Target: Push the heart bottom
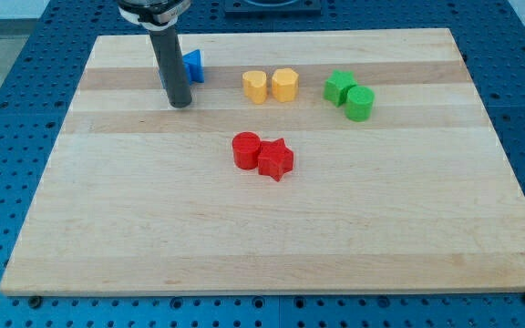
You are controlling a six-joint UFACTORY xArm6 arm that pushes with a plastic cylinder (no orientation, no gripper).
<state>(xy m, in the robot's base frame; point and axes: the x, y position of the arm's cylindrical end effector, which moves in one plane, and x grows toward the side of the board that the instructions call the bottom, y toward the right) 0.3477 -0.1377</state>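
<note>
Yellow heart block [256, 86], as far as I can tell the left one of the yellow pair near the view's top centre; shape not sharp, so that's a judgement. It sits touching or just beside a second yellow block [285, 84], more hexagon-like. Looks small, rigid, light, likely plastic, and should slide easily on the smooth wooden worktop [262, 237]. No grasping possible: no gripper on this arm, only a rod, so nothing to read as apart or together. Best contact would be the heart's top edge, centred, to drive it toward the view's bottom; off-centre contact would likely spin it or drag its neighbour.

Below, near centre, red cylinder [246, 149] touches red star [276, 159], roughly in the downward path. Green pair at the view's right: green block [339, 87], shape unclear, and green cylinder [360, 103], touching.

My tip [180, 103] rests well left of the heart. Blue block [192, 66] sits just behind the rod, partly hidden, shape looks triangular. Arm cut off at the view's top.
</note>
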